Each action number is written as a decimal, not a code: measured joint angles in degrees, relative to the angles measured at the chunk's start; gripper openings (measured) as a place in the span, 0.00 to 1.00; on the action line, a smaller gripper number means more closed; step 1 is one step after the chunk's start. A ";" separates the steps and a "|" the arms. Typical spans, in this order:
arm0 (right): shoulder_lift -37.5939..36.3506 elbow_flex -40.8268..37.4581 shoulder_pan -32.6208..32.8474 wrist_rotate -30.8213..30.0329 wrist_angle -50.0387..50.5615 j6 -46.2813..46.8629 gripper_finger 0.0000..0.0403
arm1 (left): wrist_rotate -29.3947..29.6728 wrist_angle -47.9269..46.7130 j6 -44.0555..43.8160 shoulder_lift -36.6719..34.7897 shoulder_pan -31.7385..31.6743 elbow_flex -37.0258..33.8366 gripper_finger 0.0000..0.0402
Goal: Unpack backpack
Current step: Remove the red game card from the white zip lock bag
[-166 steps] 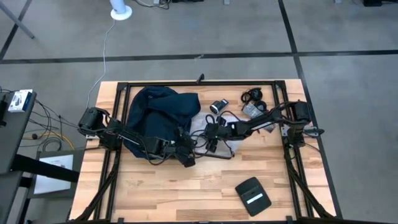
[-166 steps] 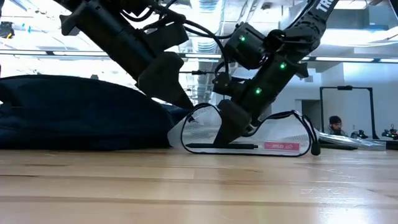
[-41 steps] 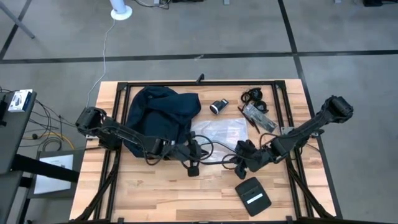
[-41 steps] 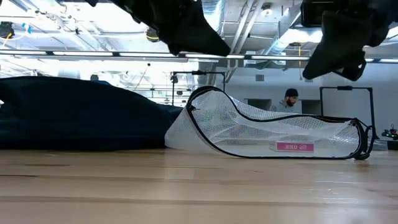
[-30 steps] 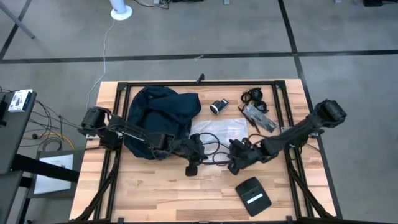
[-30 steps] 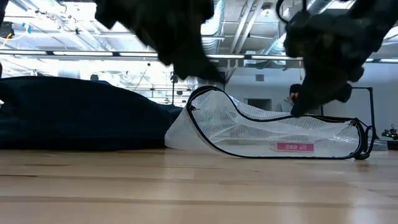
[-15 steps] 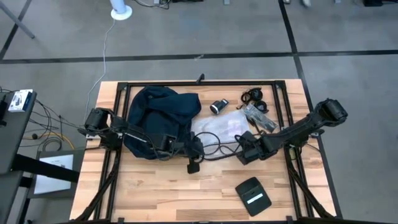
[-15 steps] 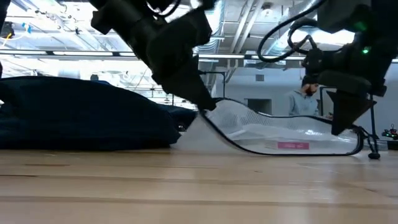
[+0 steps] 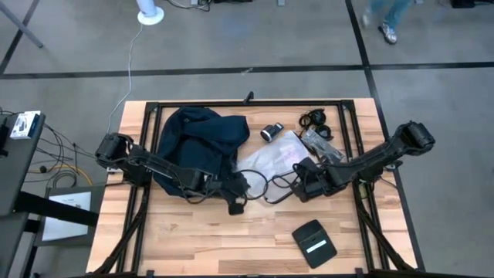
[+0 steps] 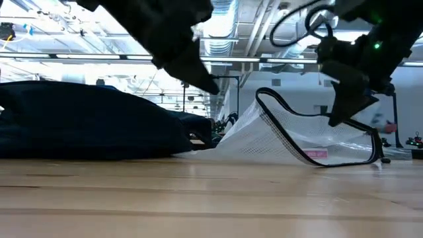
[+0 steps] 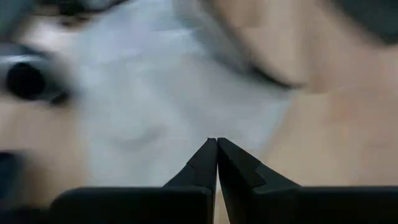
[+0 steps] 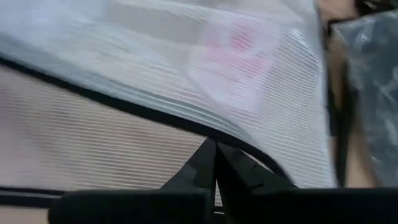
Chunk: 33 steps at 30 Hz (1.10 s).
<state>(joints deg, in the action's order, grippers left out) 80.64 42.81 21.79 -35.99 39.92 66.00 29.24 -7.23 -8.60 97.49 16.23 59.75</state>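
The dark navy backpack (image 9: 197, 143) lies slumped on its side at the table's far left, also showing in the low view (image 10: 86, 125). Right of it lies a clear mesh bag (image 9: 279, 157) with black trim, one edge raised in a loop (image 10: 264, 96). My right gripper (image 9: 299, 179) is shut on that bag. My left gripper (image 9: 245, 184) is shut, with nothing between its fingers (image 11: 216, 142). It hangs above the table between the backpack and the mesh bag. My right gripper pinches the mesh bag's black-trimmed edge (image 12: 235, 145) between its two fingers, slanting down from the table's right side. The held part is raised off the table (image 10: 330, 129). The bag's lower edge (image 10: 317, 160) still rests on the wood.
A small black cylinder (image 9: 270, 132), a coil of black cables (image 9: 315, 119) and a dark wrapped packet (image 9: 323, 145) lie near the table's far edge. A flat black pouch with a white label (image 9: 314, 242) sits near the front edge. A person (image 9: 382, 15) walks on the floor beyond the table.
My right gripper has come down, taken the mesh bag's edge and lifted it off the table. The bag has turned and tipped up on that side. My left gripper has dipped to the bag's left edge, then risen clear of it.
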 joint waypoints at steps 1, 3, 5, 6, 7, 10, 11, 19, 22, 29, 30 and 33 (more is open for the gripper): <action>-0.02 -0.02 0.56 0.04 -1.39 -0.24 0.00 | 2.53 -1.71 0.46 0.02 -0.40 0.00 0.00; 0.12 0.00 0.99 1.54 -5.51 0.25 0.00 | 3.85 -3.23 0.71 1.09 -2.01 0.00 0.00; 0.42 0.00 1.02 4.71 -8.51 1.41 0.00 | 2.83 -3.32 0.64 2.81 -3.62 -0.02 0.00; 0.78 0.00 1.00 6.12 -9.91 1.54 0.00 | 2.13 -3.32 0.76 3.75 -4.33 -0.04 0.00; 1.15 0.04 1.00 6.81 -10.75 2.02 0.00 | 1.98 -2.78 0.85 4.65 -4.84 -0.04 0.00; 1.39 -0.09 0.67 7.27 -7.09 5.82 0.00 | 1.60 -1.95 0.71 7.07 -5.91 -0.02 0.00; 1.74 -0.02 0.37 7.28 -6.15 6.82 0.00 | 1.35 -1.89 0.37 7.92 -6.09 -0.02 0.00; 1.95 -4.02 -4.39 6.40 -4.83 5.32 0.00 | -3.05 -2.82 -3.22 11.50 -3.29 -0.02 0.00; 1.95 -5.16 -6.55 6.41 -9.90 1.60 0.00 | -3.02 -3.78 -5.41 11.41 -0.86 -0.02 0.00; 1.92 -5.22 -11.76 4.93 -19.91 -11.21 0.01 | -3.01 -3.91 -8.02 11.41 3.81 -0.02 0.00; 1.92 -5.22 -12.60 5.00 -20.90 -12.67 0.03 | -3.00 -3.81 -8.58 11.40 4.06 -0.02 0.00; 1.92 -5.22 -14.87 6.84 -23.76 -16.79 0.12 | -2.85 -3.82 -10.05 11.41 4.50 -0.02 0.00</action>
<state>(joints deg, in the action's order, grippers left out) 82.56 37.58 6.92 -29.15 16.16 49.21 26.39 -11.05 -18.65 108.90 20.72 59.72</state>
